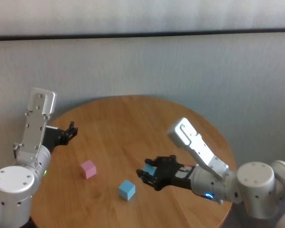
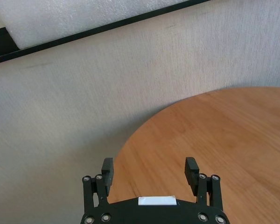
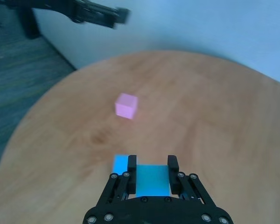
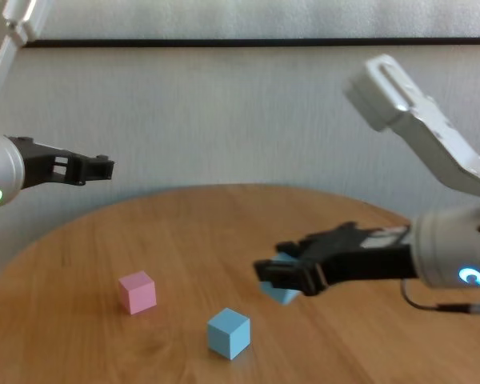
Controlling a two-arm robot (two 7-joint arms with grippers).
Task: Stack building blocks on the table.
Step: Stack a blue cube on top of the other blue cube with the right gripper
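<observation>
Three cubes are in play on the round wood-grain table, and one of them is off the surface. Nearest the robot, a light blue cube sits alone on the tabletop, with one corner turned toward the robot. Just beyond it and toward the robot's right, the right gripper hangs above the table with its black fingers clamped on the second light blue cube; the chest view shows that cube tilted and clear of the wood, pinched between the fingers. In the right wrist view the loose blue cube shows as a sliver just beside one finger.

Off toward the robot's left, a little farther back than the loose blue cube, the pink cube rests flat on the table, apart from the other two cubes and from both grippers.

Farther back still, the left gripper hovers over the table's left edge, well above the surface. Its two fingers stand spread wide with nothing between them, pointing out across the rim toward the grey textured wall.
</observation>
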